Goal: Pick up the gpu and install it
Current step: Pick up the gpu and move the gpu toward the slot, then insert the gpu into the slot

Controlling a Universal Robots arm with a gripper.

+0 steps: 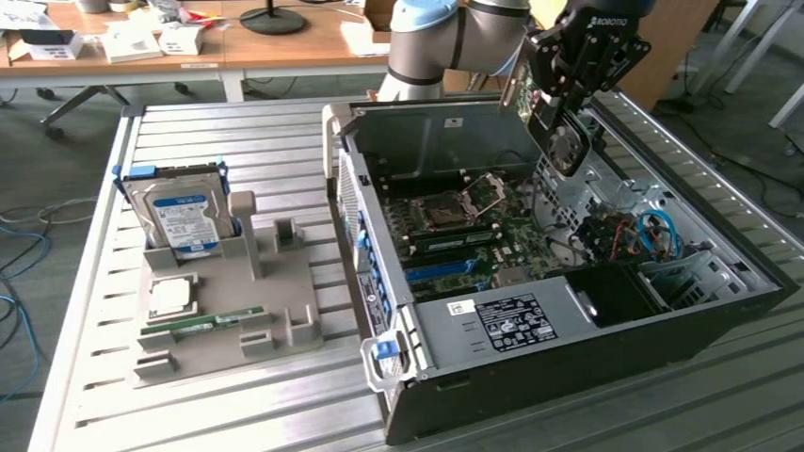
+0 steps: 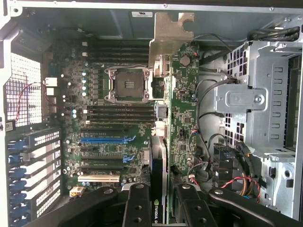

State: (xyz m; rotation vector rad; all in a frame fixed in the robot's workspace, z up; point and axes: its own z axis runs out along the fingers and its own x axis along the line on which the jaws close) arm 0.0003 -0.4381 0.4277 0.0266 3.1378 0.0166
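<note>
Above the open case (image 1: pixel 440 141), the gripper (image 1: pixel 562 105) hangs with jaws clamped on the gpu (image 1: pixel 568 143), edge-on over the motherboard (image 2: pixel 118 137); a skewed card could miss the blue slot (image 2: pixel 106 140); loose cables (image 2: pixel 203 142) alongside could snag it

This was a robotics lab in an office-like room: a pale grey-and-blue robot arm (image 1: pixel 440 38) stood over a slotted aluminium workbench (image 1: pixel 226 132) carrying an open black desktop computer case (image 1: pixel 603 348) and a grey plastic parts fixture (image 1: pixel 239 301), with cluttered wooden desks (image 1: pixel 289 47) behind.
</note>
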